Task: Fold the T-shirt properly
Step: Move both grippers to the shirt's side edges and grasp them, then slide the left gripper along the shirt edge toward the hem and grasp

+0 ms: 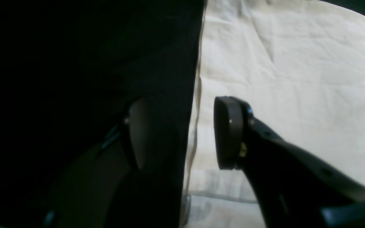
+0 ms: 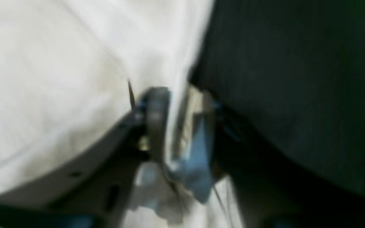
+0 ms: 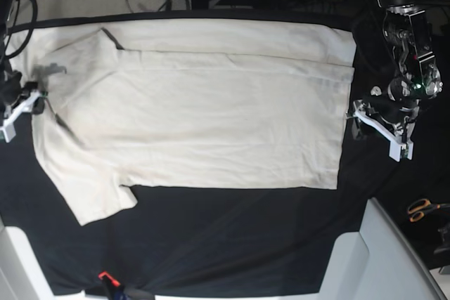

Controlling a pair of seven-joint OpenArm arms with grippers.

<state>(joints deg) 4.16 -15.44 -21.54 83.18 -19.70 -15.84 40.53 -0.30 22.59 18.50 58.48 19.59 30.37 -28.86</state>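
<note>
Folding has hardly begun — the T-shirt (image 3: 204, 103) lies spread across the black-covered bench (image 3: 232, 244), one long fold along its far edge. Left gripper (image 1: 182, 133), jaws spread, straddles the right hem; right gripper (image 2: 181, 123), at the left edge, is too blurred to tell.

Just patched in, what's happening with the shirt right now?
The two-armed robot is working on a cream short-sleeved cotton T-shirt spread on the black table cloth. The left gripper is open, straddling the shirt's hem edge. The right gripper is at the collar-end edge, with cloth between its jaws; the blur hides whether it grips. One long fold is visible along the far edge.
</note>
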